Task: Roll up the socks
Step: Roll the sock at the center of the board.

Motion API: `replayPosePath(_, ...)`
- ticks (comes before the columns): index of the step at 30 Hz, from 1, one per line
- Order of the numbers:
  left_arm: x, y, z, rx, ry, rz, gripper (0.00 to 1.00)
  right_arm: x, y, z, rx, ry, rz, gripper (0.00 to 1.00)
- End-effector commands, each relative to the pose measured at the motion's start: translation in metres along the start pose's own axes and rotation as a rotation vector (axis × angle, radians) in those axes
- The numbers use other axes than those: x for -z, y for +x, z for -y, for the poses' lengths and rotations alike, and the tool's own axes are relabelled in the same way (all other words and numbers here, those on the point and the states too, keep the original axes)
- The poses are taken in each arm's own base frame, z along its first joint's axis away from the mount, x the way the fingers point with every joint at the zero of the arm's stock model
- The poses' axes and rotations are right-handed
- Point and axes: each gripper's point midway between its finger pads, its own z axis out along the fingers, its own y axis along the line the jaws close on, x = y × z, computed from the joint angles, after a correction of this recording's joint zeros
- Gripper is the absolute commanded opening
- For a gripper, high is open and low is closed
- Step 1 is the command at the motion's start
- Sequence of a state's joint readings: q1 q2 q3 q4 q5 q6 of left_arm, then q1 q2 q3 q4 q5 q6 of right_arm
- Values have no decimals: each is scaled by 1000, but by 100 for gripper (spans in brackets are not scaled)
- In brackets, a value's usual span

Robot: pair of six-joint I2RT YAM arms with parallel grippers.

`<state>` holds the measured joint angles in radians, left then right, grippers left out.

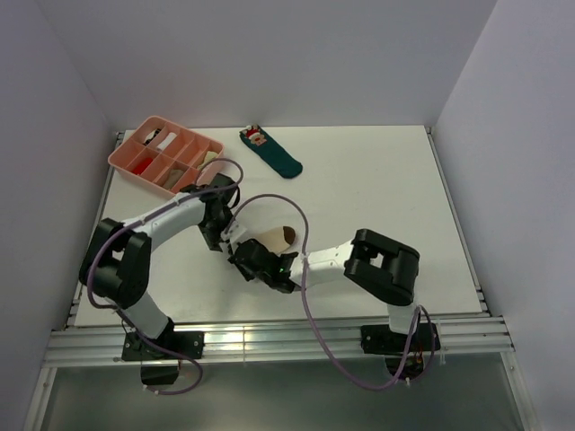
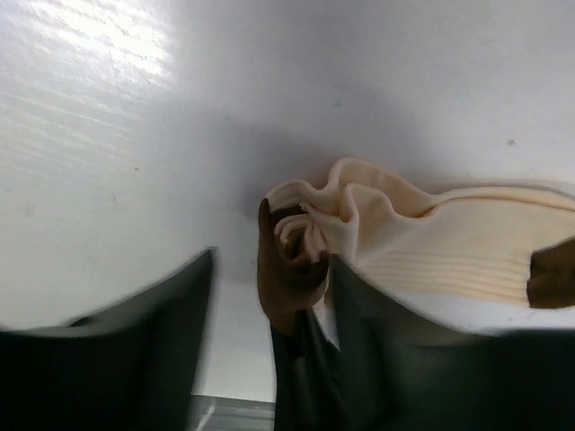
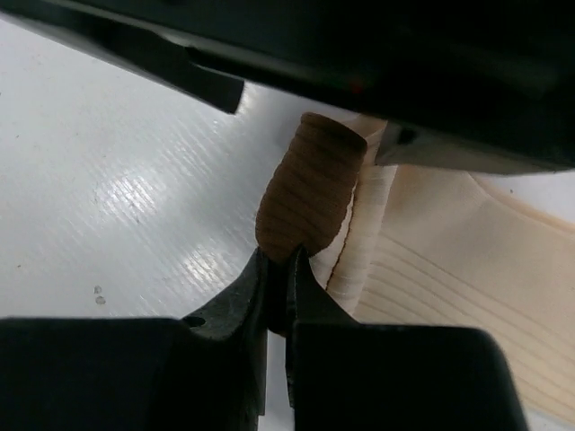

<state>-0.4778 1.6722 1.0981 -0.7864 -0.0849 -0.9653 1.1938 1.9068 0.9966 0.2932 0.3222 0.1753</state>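
The socks (image 1: pixel 272 239) lie together mid-table: a cream ribbed sock (image 3: pixel 449 260) with a dark brown band (image 1: pixel 287 235), and a tan-brown ribbed piece (image 3: pixel 310 184) rolled at its end. My right gripper (image 3: pixel 278 265) is shut on the lower tip of that tan-brown roll; in the top view it (image 1: pixel 258 260) sits just in front of the socks. My left gripper (image 2: pixel 274 260) is open, its fingers on either side of the brown rolled end (image 2: pixel 287 260), with the cream sock (image 2: pixel 449 242) lying beneath its right finger (image 2: pixel 422 359). In the top view it (image 1: pixel 230 235) sits at the socks' left end.
A pink divided tray (image 1: pixel 126 160) with small items stands at the back left. A dark teal sock with a red-and-white figure (image 1: pixel 271 151) lies at the back centre. Both arms crowd together at the socks, cables looping over them.
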Motion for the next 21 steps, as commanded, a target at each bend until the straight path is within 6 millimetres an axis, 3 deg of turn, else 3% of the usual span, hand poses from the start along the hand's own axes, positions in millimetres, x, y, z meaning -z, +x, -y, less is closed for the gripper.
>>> replayPosePath(1,26,-19,17,45,121,114,68,10,12,4,-114,-106,-73,0)
replayPosePath(3,38,-26,17,83,168,168,77,15,14,-4,-161,-185,-89,0)
replayPosePath(4,49,-33,23,101,224,208,79,14,13,2,-189,-194,-92,0)
replayPosePath(5,49,-33,20,113,235,219,79,18,13,-6,-227,-257,-106,0)
replayPosePath(8,61,-43,18,163,314,273,79,22,19,-4,-337,-354,-135,0)
replayPosePath(12,72,-34,22,162,448,291,77,23,18,2,-472,-470,-141,0)
replayPosePath(16,55,-13,13,190,509,262,76,24,22,7,-601,-551,-165,0)
replayPosePath(21,50,4,21,220,647,223,75,21,31,15,-711,-634,-187,0)
